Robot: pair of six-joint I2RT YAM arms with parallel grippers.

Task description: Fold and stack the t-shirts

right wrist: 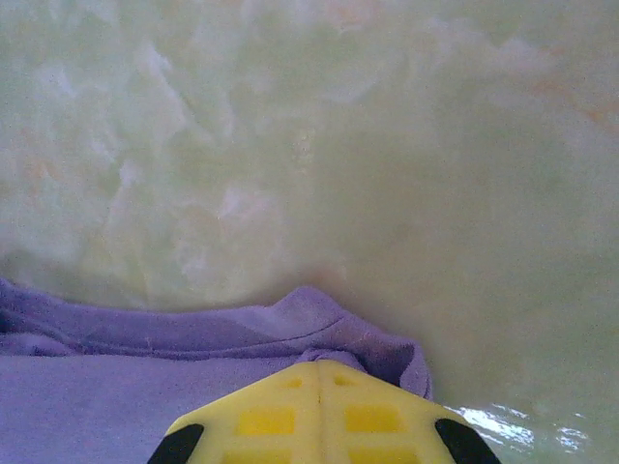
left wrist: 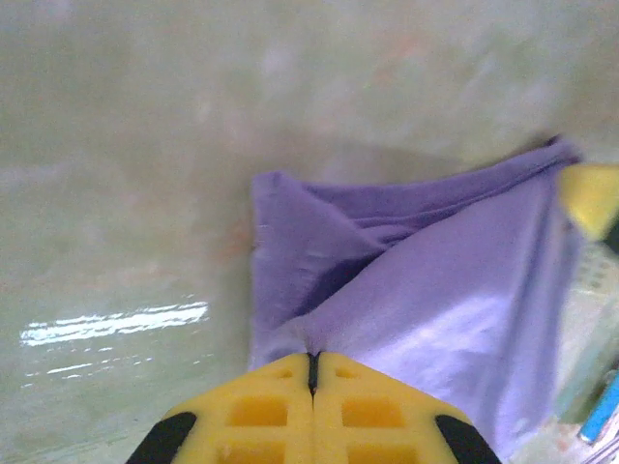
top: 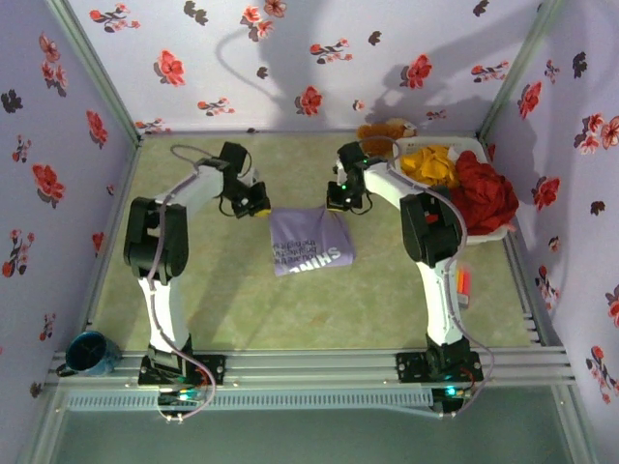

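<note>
A: Left gripper (left wrist: 312, 360), yellow, has its jaws pressed together on nothing, above the edge of the lavender t-shirt (left wrist: 435, 309). The other one?

B: Right gripper (right wrist: 319, 365) is closed as well, with the shirt's edge bunched at its tips.

A: Where does the shirt sit?

B: On the desk (top: 242, 300), between the two arms. Only the right gripper has a far corner, and the cloth trails toward the near side.

A: Any writing?

B: White lettering, upside down from above. The big word looks like "SHIN…"; the smaller lines are illegible.

A: Anything else?

B: A white basket (top: 495, 235) at far right holds a red t-shirt (top: 484, 193) and an orange-yellow t-shirt (top: 430, 164). A brown plush toy (top: 385, 130) sits just beside them.
</note>
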